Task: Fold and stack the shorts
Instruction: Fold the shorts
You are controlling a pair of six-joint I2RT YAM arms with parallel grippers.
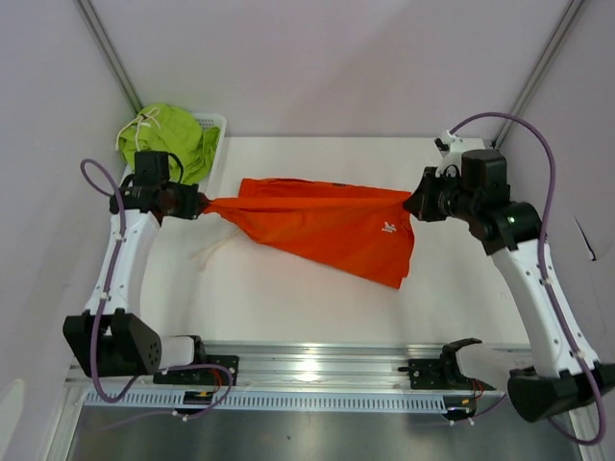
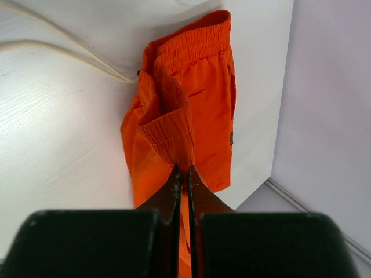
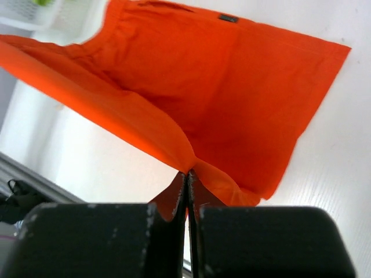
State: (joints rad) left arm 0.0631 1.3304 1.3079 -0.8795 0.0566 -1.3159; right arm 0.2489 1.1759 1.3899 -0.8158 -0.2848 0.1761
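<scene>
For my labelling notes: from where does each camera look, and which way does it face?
Top external: above and behind the bases, facing down on the table; both arms, the left gripper and the right gripper show.
Left wrist: on the left arm, facing along its closed fingers to the orange shorts, waistband end.
Right wrist: on the right arm, facing along its closed fingers across the shorts toward the basket.
Shared: both wrist views show the same orange shorts, from opposite ends.
</scene>
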